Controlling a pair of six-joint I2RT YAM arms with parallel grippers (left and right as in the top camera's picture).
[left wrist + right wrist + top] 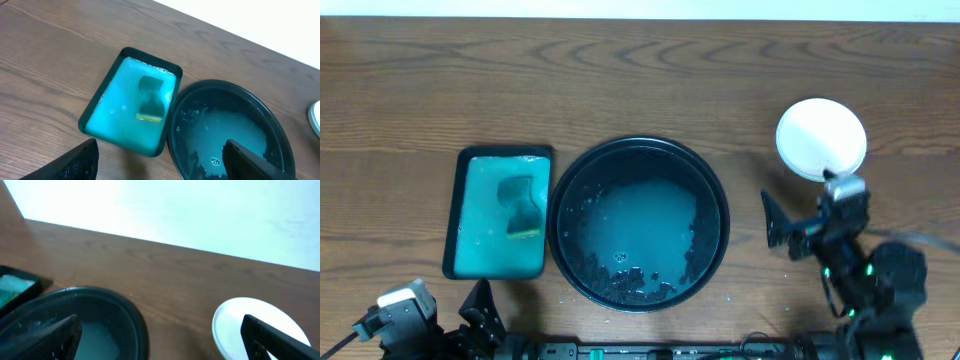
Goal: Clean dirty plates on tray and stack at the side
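Observation:
The round black tray (638, 143) sits mid-table and holds pale teal soapy water with foam; I see no plate in it. It also shows in the left wrist view (225, 84) and the right wrist view (100, 296). A white plate (820, 138) lies on the table to the tray's right, also in the right wrist view (235, 317); I cannot tell whether other plates lie under it. My right gripper (807, 205) is open and empty, just in front of that plate (160, 340). My left gripper (445, 310) is open and empty near the front left edge (160, 167).
A rectangular teal-green tray (505, 152) of teal liquid stands left of the black tray, with a sponge (523, 205) in it; both show in the left wrist view, tray (150, 54) and sponge (150, 97). Bare wood table lies behind.

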